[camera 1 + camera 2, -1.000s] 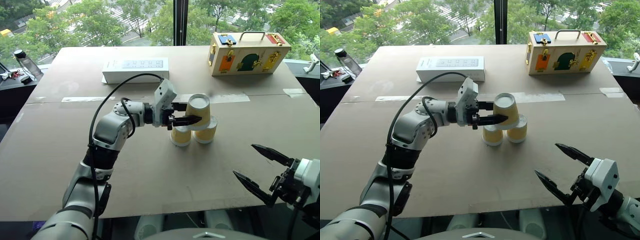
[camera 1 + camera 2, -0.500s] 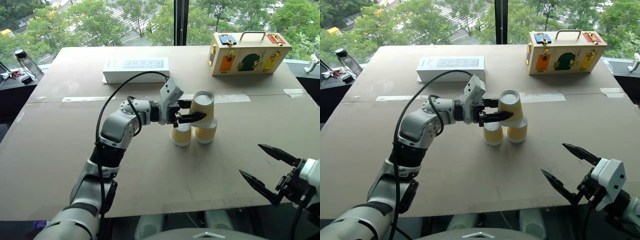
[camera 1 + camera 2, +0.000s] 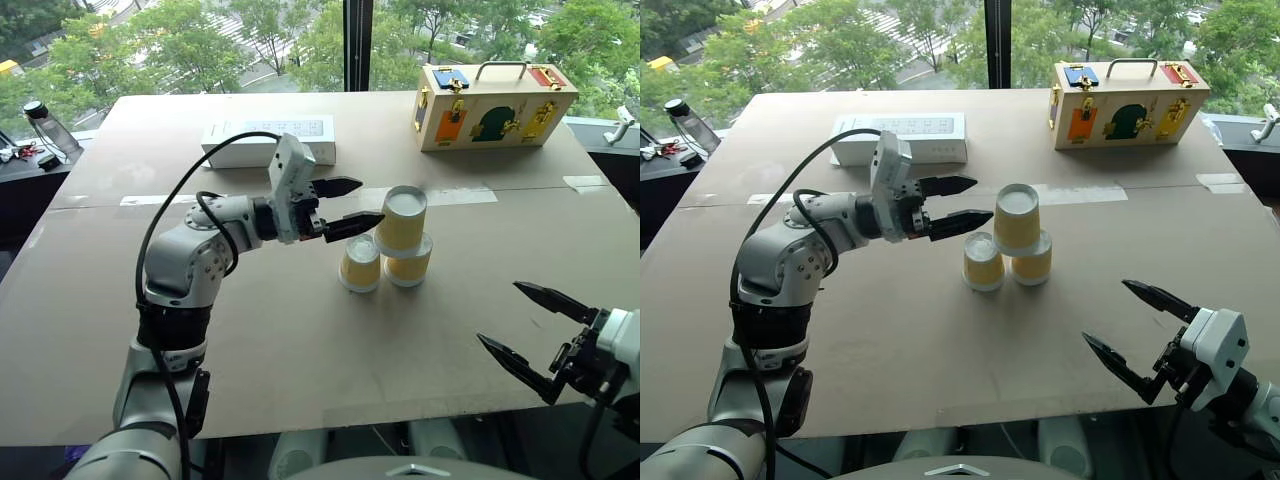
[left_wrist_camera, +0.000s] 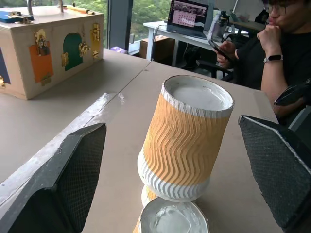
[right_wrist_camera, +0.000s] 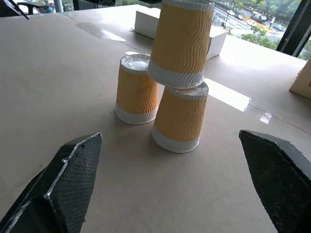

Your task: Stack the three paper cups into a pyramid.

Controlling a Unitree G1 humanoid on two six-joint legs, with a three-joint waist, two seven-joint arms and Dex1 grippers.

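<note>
Yellow-orange paper: our three paper cups point(image 3: 390, 246) stand upside down mid-tabletop point(image 3: 300, 340), two touching side by side, the top cup point(image 3: 401, 220) resting mostly on the right-hand one and leaning. We judge it could slide off at a nudge, being off-centre. Our left claw point(image 3: 345, 206) hangs released just beside it, holding nothing; our right claw point(image 3: 527, 326) is spread wide, well apart. From the right wrist we see the overhang plainly; from the left wrist, a seated person point(image 4: 277, 53) beyond.
</note>
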